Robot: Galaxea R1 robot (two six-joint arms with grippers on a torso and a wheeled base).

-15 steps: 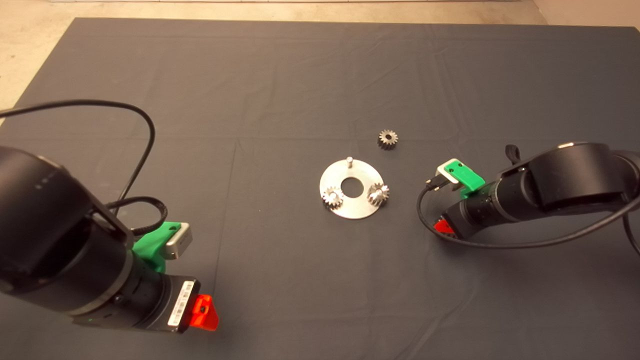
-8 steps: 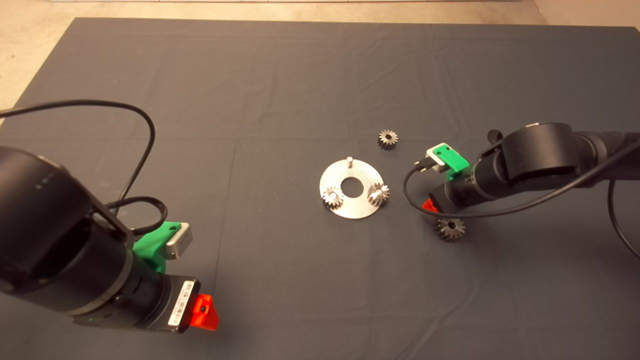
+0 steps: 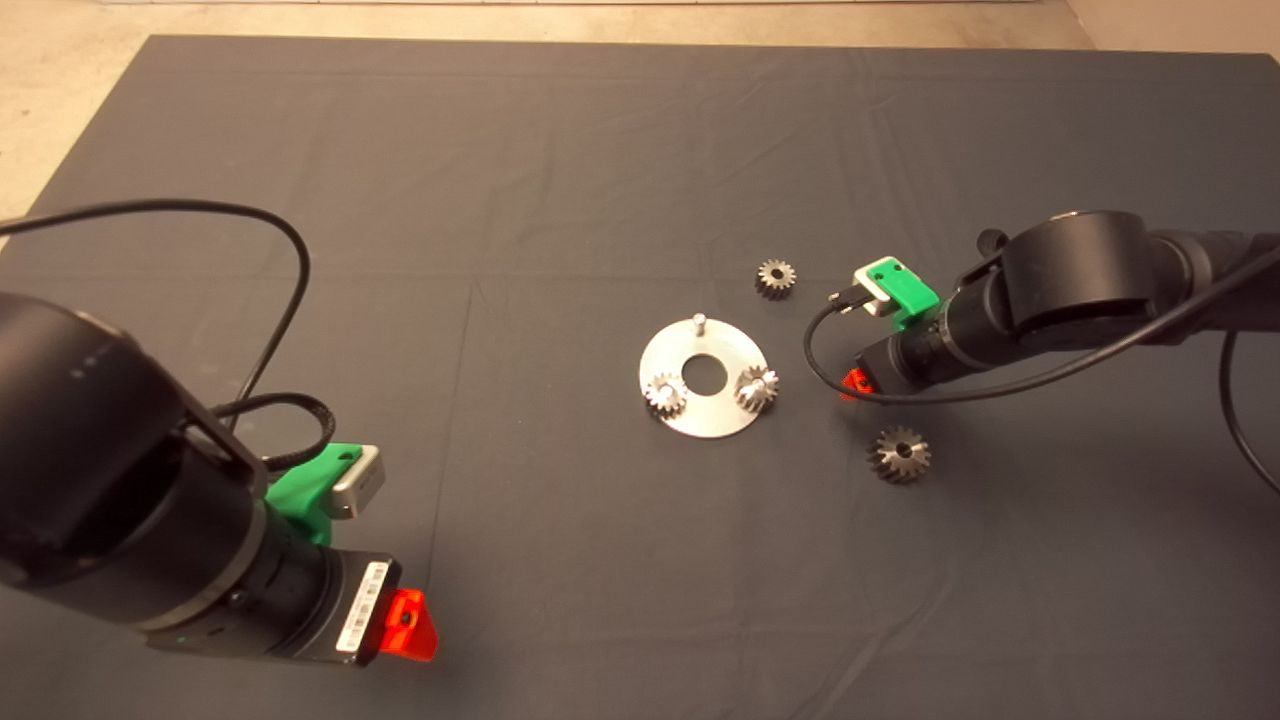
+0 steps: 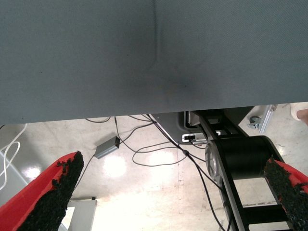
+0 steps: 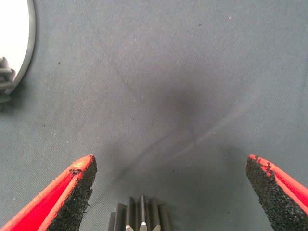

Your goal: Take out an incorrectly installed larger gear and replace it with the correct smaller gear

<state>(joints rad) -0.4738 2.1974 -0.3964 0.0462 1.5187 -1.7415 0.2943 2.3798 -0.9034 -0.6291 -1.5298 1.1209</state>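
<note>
The right gripper point(image 3: 853, 384) hangs low over the dark mat point(image 3: 560, 180), between the round steel plate point(image 3: 722, 420) and the larger gear point(image 3: 898, 453). Its two red fingers point(image 5: 72, 192) stand wide apart and hold nothing. In the right wrist view only the tips of the teeth of the larger gear point(image 5: 139, 217) show between the fingers, at the near edge, so this gear lies free on the mat, just beside the gripper and apart from the plate.

On the plate one bare pin point(image 3: 700, 321) stands at the far side, and two bright silver gears point(image 3: 664, 394) sit on the near side, on the left and on the right of the centre hole. The smaller gear point(image 3: 775, 277), dark grey, lies alone on the mat beyond the plate, near the wrist camera of the right arm.

The left gripper point(image 3: 408, 625) waits at the lower left edge with its fingers point(image 4: 53, 192) apart, and its wrist view shows the floor with cables.

I judge the removal is done and the pick of the smaller gear comes next. The risks: the low arm or its looping cable can sweep the larger gear or push the plate when it travels; the small gear can tilt between the pads if they close off centre; and then the hole will not meet the thin pin and the gear will jam or fall.
</note>
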